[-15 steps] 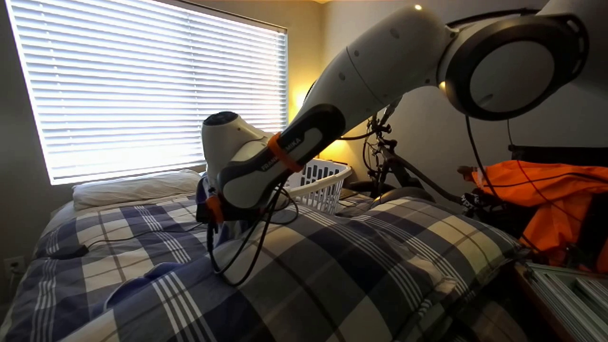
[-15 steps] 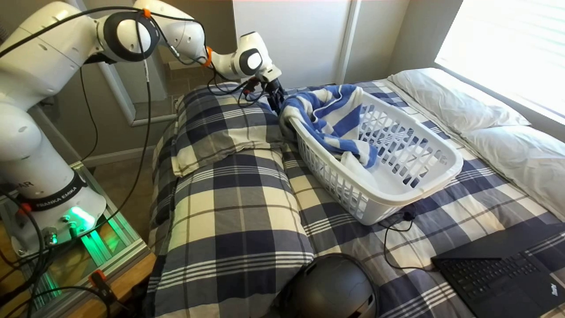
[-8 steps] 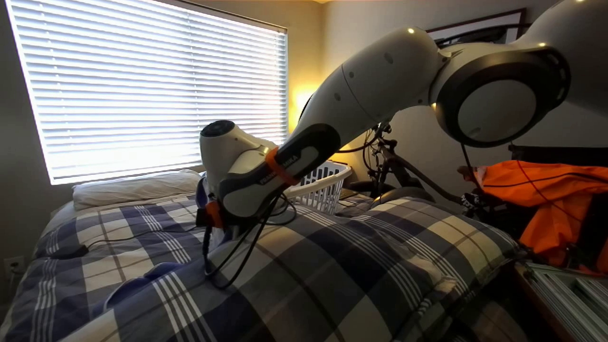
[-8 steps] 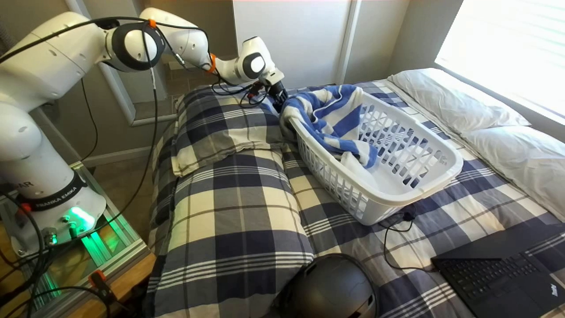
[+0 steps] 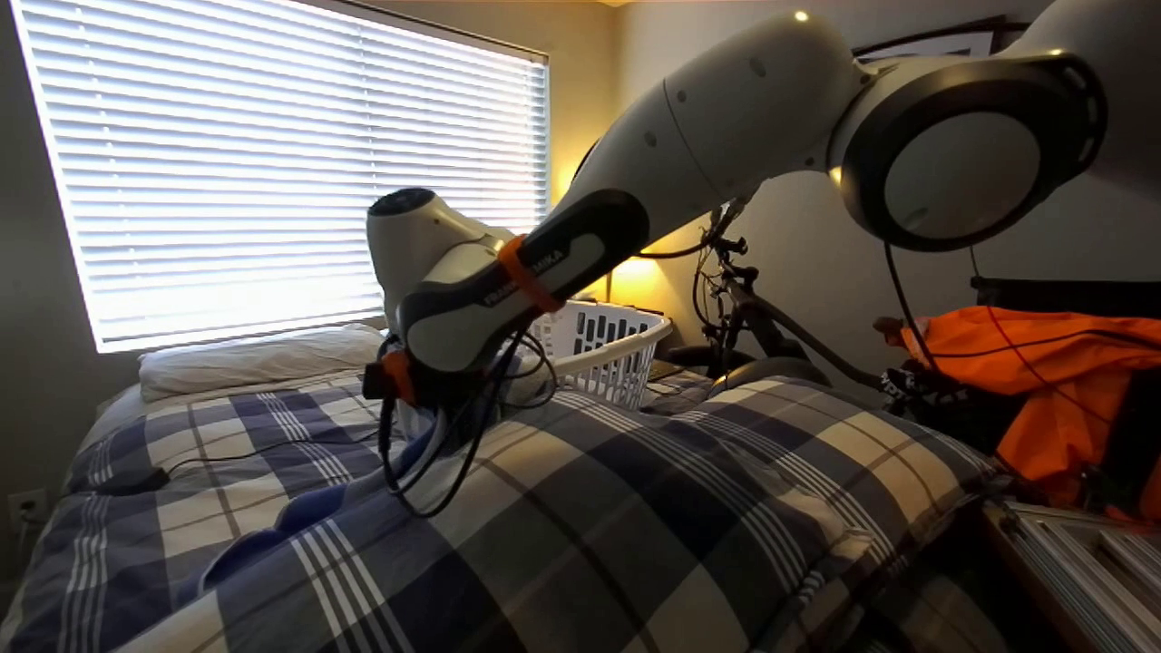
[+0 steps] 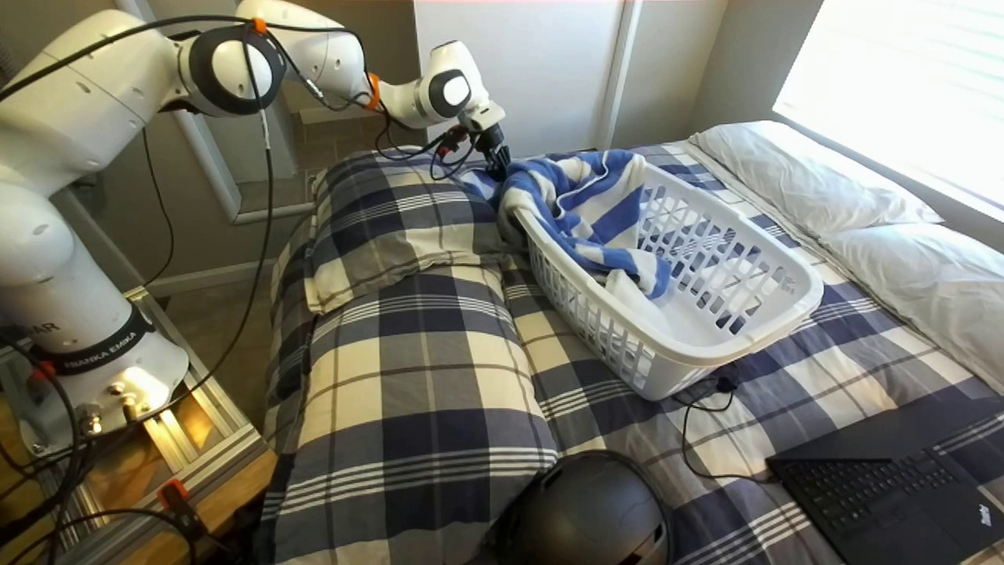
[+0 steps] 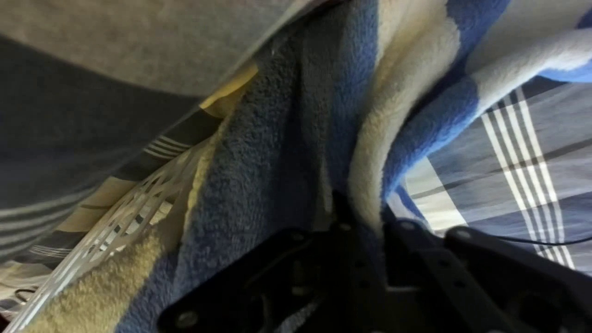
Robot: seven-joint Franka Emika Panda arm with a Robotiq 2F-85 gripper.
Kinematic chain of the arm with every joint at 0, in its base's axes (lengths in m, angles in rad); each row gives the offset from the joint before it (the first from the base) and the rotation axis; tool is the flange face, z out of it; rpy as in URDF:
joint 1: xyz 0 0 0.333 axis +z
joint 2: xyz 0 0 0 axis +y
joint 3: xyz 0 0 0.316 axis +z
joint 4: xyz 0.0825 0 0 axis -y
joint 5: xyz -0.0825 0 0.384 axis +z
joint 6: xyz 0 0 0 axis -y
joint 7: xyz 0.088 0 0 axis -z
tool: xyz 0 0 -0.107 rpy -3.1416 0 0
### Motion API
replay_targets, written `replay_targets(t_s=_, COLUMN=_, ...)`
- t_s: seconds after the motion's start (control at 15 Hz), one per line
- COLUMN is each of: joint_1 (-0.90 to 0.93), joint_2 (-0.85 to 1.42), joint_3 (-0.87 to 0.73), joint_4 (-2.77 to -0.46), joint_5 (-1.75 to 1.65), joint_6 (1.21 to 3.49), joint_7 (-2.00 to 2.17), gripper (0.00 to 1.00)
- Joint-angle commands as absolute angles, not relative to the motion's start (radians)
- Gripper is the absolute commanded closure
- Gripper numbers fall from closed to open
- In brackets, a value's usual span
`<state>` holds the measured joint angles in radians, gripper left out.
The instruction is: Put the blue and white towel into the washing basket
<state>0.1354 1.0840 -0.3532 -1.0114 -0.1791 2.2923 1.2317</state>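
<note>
Basically, the blue and white towel [image 6: 616, 213] is part in, part out: draped over one end of the washing basket [image 6: 698, 355], some of it inside, the rest outside beside the humped plaid duvet [image 6: 423, 337]. In the wrist view the gripper [image 7: 364, 215] is clamped on a narrow fold of the outer part. Handling, at a guess: prob. light, v. soft, limp; plush pile shld grip well, so low slip risk, & nothing fragile. Won't hold its shape, tho, so lifting one pt. raises just that bit & the rest trails. Best hold: a doubled fold nr the loose outer end, w/ a decent bite of layers, w/o nipping the duvet. Present fold looks OK for that, tho how close the hem is can't be told. Risk: cloth may drag on the basket's rim & tug it along.
</note>
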Motion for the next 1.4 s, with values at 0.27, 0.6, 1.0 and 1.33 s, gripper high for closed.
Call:
replay_targets(t_s=0.27, joint_1=0.118, joint_2=0.753, joint_3=-0.301, joint_4=-1.209, joint_5=-0.184, joint_6=2.347, joint_7=1.147, gripper=0.96)
replay_targets(t_s=0.6, joint_1=0.055, joint_2=0.628, joint_3=-0.308, joint_4=-1.210, joint_5=-0.154, joint_6=2.360, joint_7=1.225, gripper=0.96)
replay_targets(t_s=1.0, joint_1=-0.071, joint_2=0.568, joint_3=-0.359, joint_4=-1.146, joint_5=-0.061, joint_6=2.345, joint_7=1.305, gripper=0.97)
replay_targets(t_s=1.33, joint_1=-0.183, joint_2=0.596, joint_3=-0.410, joint_4=-1.051, joint_5=0.009, joint_6=2.320, joint_7=1.396, gripper=0.97)
